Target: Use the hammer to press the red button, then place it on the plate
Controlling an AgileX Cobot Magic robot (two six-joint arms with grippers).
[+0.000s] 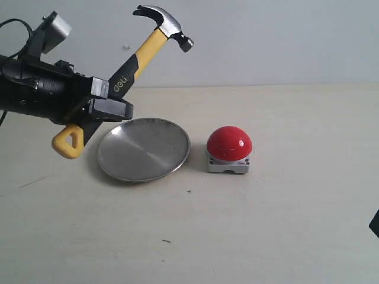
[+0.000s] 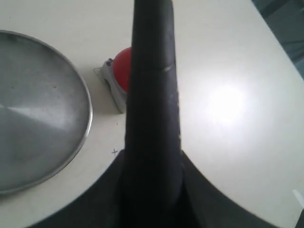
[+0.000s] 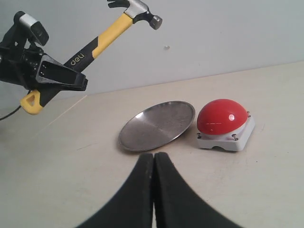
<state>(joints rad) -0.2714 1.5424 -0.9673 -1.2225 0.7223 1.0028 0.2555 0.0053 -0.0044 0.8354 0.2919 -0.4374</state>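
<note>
I have the left gripper (image 1: pixel 109 97) clamped on the hammer (image 1: pixel 145 53), head tilted high. The red button (image 1: pixel 229 143) sits just right of the plate (image 1: pixel 142 151); my right gripper (image 3: pixel 153 159) is pinched closed, empty.

Tabletop (image 1: pixel 284 236): pale cream, matte, smooth; fills the exterior view from centre to 6 o'clock. Wall (image 1: pixel 284 41): plain grey-white, meets the table's far edge, takes the 12 o'clock band. Small pale fleck (image 1: pixel 126 47) on wall toward 11 o'clock. Tiny dark cross mark (image 1: pixel 189 191) just below centre; dark speck (image 1: pixel 166 241) toward 6 o'clock. Light soft, even; one bright glare patch (image 2: pixel 225 102) on tabletop, left wrist view.
</note>
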